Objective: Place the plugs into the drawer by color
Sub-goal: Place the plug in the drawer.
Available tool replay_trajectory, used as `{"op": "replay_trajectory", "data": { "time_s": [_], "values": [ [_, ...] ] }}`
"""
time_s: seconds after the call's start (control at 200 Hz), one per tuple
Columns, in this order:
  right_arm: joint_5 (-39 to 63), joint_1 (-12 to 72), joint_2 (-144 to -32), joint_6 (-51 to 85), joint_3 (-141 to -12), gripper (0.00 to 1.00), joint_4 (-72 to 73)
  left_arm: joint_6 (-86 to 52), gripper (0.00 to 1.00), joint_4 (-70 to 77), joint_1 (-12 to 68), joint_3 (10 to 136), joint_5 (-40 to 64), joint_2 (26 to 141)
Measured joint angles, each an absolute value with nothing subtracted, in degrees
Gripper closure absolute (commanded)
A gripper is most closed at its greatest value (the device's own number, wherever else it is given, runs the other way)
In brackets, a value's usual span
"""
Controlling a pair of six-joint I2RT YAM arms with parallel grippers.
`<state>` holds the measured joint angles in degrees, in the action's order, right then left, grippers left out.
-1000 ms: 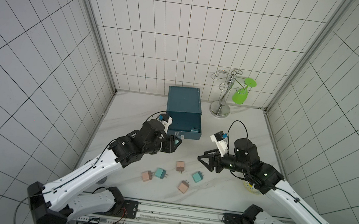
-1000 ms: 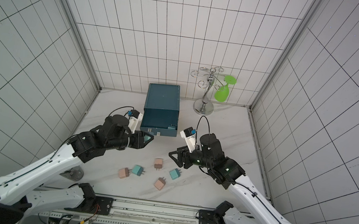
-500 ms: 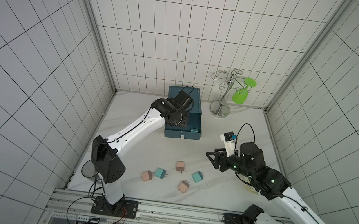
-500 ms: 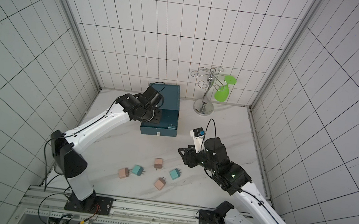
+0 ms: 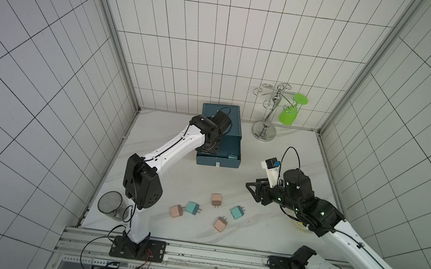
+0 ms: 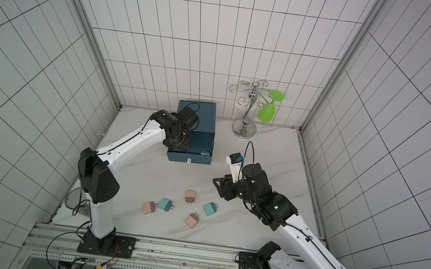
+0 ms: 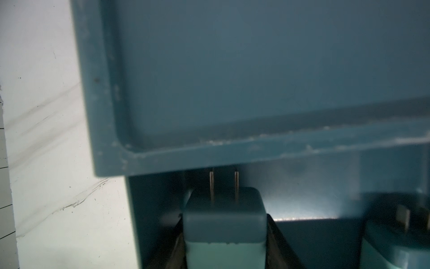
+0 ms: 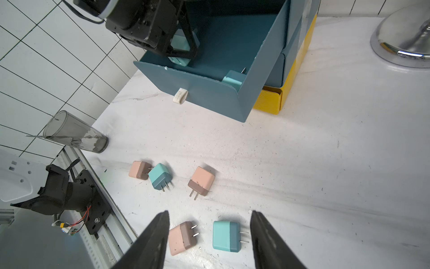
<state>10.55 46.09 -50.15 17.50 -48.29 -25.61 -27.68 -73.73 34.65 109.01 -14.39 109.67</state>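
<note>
My left pincer (image 7: pixel 224 233) is clamped on a teal plug (image 7: pixel 223 209), low inside the open drawer (image 8: pixel 209 93) where a second teal plug (image 8: pixel 233 79) lies, so the colours match. My right pincer (image 8: pixel 209 213) hangs open and empty above the loose plugs (image 8: pixel 225 236) on the worktop (image 8: pixel 325 163).

A robot lab cell; tiled walls (image 5: pixel 222 28) enclose a marble tabletop (image 5: pixel 252 230); mounting rail (image 5: pixel 207 255).

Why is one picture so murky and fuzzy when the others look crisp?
Left wrist view: dim and soft, the camera sits right against the drawer and plug. Right wrist view: bright, sharp, glare on the chrome stand. Top views: evenly lit.
</note>
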Motion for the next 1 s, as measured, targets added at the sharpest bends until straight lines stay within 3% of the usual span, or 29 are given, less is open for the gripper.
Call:
{"op": "replay_trajectory", "data": {
  "time_s": [0.135, 0.345, 0.485, 0.57, 0.775, 0.999],
  "values": [
    [10.4, 46.1, -50.2, 17.6, -48.3, 0.4, -25.6, -27.5, 0.78, -73.8, 34.7, 109.2, -14.4, 110.7],
    [10.2, 46.1, -51.3, 17.6, -48.3, 0.4, -25.7, -27.7, 0.43, -73.9, 34.7, 110.2, -13.9, 112.4],
    [10.1, 46.1, -51.4, 17.6, -48.3, 0.4, -25.7, -27.5, 0.41, -73.3, 34.7, 110.2, -13.2, 112.4],
    [10.0, 46.1, -51.4, 17.6, -48.3, 0.4, -25.7, -27.5, 0.33, -73.1, 34.7, 110.2, -12.4, 112.4],
    [9.7, 46.1, -51.8, 17.6, -48.3, 0.39, -25.7, -27.6, 0.27, -72.1, 34.7, 110.3, -9.8, 111.3],
    [9.6, 46.1, -52.9, 17.5, -48.3, 0.38, -25.8, -28.0, 0.25, -68.8, 34.0, 108.7, -3.2, 102.8]
  ]
}}
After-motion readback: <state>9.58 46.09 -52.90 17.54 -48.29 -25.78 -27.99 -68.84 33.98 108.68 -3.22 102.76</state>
